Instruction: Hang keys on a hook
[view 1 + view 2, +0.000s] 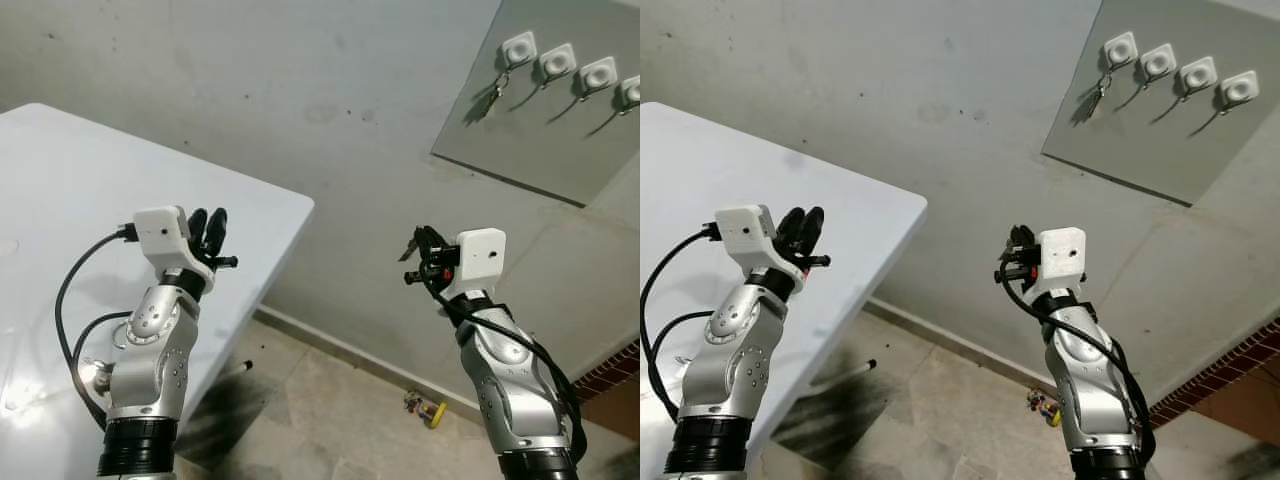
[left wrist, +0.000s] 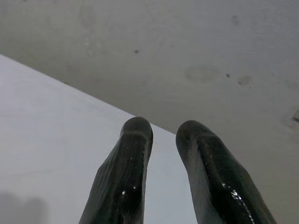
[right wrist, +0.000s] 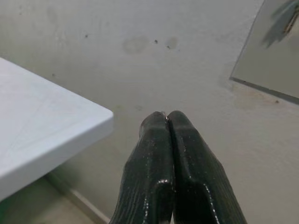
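Right hand [image 1: 417, 256]: raised mid-frame, black fingers pressed together, a key held between them. Left hand [image 1: 208, 232]: raised at left over the white table [image 1: 60, 180], fingers a narrow gap apart, empty.

Keys [image 1: 490, 92]: already hanging from the leftmost hook [image 1: 518, 47], upper right of the frame, long axis dangling downward and slightly slanted. They lie up and to the right of my right hand, well apart; that arm is the nearer.

Hooks: four white squarish plastic pads in a row on a smooth grey panel [image 1: 520, 150]. Wall: rough, stained plaster. Small yellow object [image 1: 428, 408] on the floor, unidentified.
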Robot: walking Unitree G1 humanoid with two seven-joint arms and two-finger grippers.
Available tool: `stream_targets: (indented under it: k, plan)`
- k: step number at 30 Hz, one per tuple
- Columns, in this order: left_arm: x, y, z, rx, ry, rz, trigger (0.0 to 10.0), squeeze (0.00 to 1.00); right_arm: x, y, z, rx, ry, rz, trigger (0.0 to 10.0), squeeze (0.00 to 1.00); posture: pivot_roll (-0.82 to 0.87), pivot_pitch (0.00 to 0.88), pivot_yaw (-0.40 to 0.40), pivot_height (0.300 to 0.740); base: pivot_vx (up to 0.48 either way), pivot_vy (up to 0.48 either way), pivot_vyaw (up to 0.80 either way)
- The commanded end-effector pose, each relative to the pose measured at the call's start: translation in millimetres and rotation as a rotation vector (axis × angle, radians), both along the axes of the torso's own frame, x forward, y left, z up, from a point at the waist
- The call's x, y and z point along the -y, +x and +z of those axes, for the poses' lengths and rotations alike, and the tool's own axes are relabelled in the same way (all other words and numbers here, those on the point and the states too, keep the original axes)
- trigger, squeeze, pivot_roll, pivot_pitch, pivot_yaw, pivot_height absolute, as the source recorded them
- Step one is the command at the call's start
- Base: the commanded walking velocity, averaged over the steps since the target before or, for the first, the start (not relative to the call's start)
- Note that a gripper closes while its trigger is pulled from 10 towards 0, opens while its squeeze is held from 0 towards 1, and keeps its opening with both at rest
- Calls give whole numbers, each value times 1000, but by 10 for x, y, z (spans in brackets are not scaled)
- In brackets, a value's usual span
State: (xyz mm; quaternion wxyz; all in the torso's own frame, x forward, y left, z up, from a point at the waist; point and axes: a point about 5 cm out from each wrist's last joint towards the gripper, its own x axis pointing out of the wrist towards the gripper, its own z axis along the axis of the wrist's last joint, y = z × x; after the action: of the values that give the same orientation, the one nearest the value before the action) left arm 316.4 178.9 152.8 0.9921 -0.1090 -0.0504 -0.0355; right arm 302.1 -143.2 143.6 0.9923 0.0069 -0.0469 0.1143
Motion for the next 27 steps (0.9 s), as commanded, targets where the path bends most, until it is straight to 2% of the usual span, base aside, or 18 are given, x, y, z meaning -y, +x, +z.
stream_targets:
  k: [1,13,16,20,21,27]
  plan:
    - [78,23,74,19,-11,-21,10000,0,94,3,48,15,-7,-26,10000,0,-31,0,-107,740,0,0,-638]
    - [98,34,77,3,5,-40,10000,0,94,11,48,15,-5,-37,10000,0,-31,0,-106,740,0,0,-641]
    - [120,25,70,-1,16,-50,10000,0,93,0,48,20,-16,-34,10000,0,-32,0,-105,740,0,0,0]
    - [157,12,52,-6,27,-70,10000,0,103,-7,-9,-24,10,-49,10000,0,-32,0,-103,740,0,0,0]
    - [169,5,41,-13,35,-79,10000,0,147,0,-59,-70,26,-94,10000,0,-32,0,-99,740,0,0,0]
    - [161,-4,26,-28,37,-79,10000,0,251,5,-143,-169,106,-204,10000,0,-31,3,-95,740,0,0,0]
